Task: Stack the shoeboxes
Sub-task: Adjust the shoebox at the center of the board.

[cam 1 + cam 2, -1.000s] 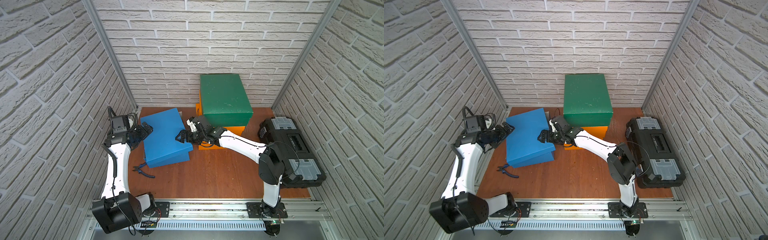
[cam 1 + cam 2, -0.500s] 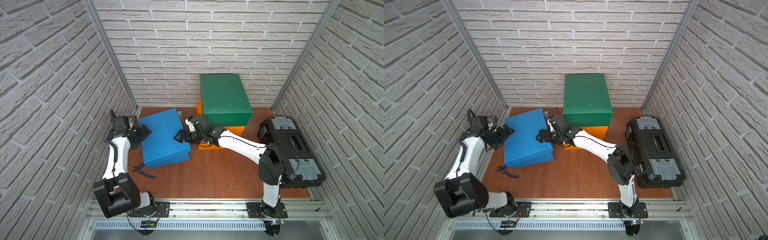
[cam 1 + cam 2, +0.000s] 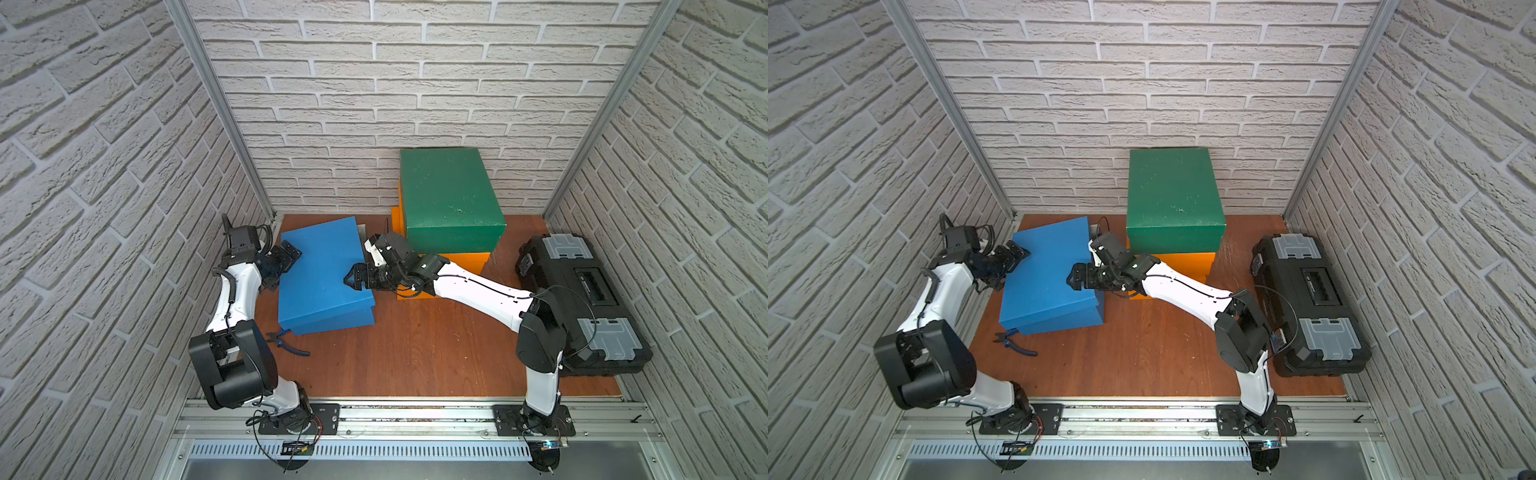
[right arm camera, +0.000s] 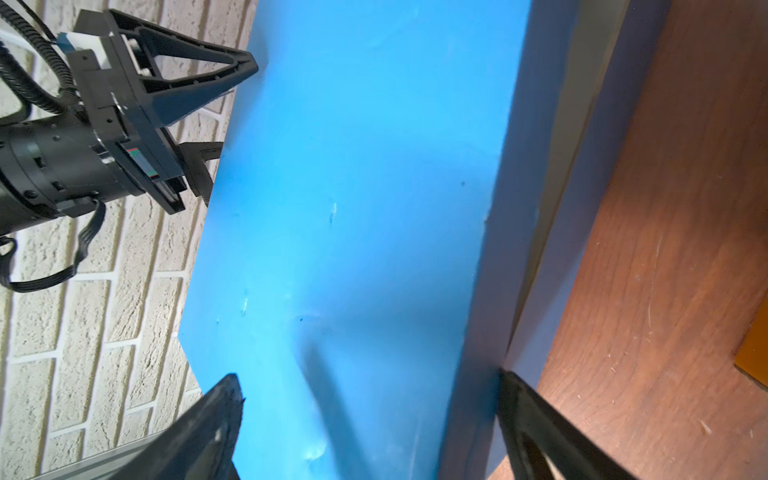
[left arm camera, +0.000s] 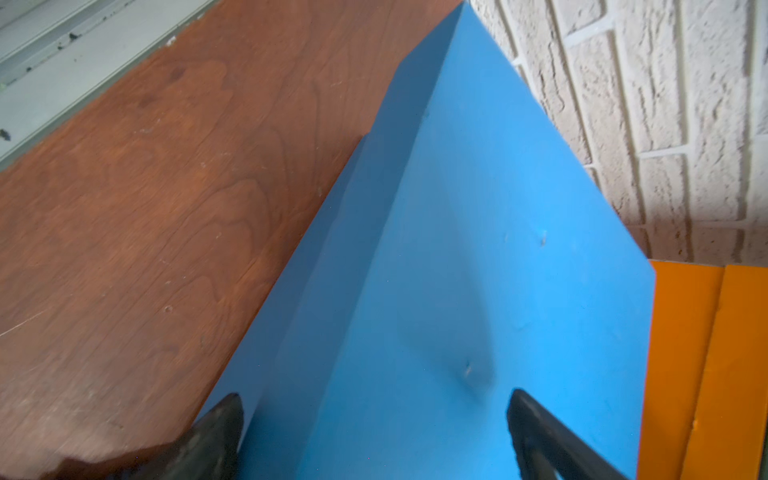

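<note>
Blue shoebox (image 3: 324, 282): lying on the table (image 3: 415, 353) left of the green shoebox (image 3: 449, 203) atop the orange shoeboxes (image 3: 469, 259), unstacked; right gripper (image 3: 351, 279) has edged further over its lid, left gripper (image 3: 286, 264) stays opposite, both jaws spread wide, unclenched, so a two-arm lift seems near.

Black toolbox (image 3: 590, 282) on wooden table (image 3: 415, 353); pliers (image 3: 280, 338) well apart.

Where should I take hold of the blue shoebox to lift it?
By its two long side edges, one gripper from each side. The blue shoebox is wider than either jaw span, and the open left gripper and right gripper flank those edges.
</note>
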Controlling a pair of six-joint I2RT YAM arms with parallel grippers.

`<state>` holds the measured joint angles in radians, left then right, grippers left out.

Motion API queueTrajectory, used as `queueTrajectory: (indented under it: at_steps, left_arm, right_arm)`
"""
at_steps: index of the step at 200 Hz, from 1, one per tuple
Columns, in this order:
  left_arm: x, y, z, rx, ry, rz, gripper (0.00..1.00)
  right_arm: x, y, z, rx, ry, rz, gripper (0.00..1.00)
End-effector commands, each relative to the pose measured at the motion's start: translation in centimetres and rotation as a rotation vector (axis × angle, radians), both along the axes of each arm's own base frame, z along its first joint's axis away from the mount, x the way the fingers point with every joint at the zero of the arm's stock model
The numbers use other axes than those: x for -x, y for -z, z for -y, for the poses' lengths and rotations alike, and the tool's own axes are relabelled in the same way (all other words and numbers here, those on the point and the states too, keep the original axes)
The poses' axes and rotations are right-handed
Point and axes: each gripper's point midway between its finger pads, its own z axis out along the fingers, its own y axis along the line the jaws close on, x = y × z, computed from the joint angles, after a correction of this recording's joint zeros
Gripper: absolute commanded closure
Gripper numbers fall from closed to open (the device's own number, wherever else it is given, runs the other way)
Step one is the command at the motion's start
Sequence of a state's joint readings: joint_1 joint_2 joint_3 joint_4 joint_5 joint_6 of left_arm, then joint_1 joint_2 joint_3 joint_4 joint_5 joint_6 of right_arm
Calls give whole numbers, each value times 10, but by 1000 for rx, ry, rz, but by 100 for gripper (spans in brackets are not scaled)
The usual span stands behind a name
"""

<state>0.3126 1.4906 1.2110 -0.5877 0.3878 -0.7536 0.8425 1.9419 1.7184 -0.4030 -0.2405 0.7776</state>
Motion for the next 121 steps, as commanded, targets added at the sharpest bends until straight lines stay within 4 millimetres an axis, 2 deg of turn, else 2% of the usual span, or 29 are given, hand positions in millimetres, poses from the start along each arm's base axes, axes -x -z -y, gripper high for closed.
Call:
queueTrajectory:
  at_steps: [1,20,41,59,63,87,121]
  left_arm:
    - [-22,-27,4,9,7,99,2]
    - [-32,-33,5,-6,14,121,2]
    - [-44,-30,6,-6,25,123,2]
    - [-50,-20,7,10,33,102,2]
    - [-51,-17,8,14,37,97,2]
    - [-49,-1,9,8,35,73,2]
    - [-44,18,12,29,31,42,2]
  right_arm:
    - [-5,-18,-12,-40,-17,55,6]
    - [-8,-22,-13,-34,-14,73,6]
    - [-9,-20,-14,-25,-12,77,6]
    - [-9,-19,-13,-23,-12,72,6]
    - [-10,-3,-16,0,-13,52,6]
    - [-10,8,-16,16,-10,33,6]
    - [-13,11,-16,23,-5,33,6]
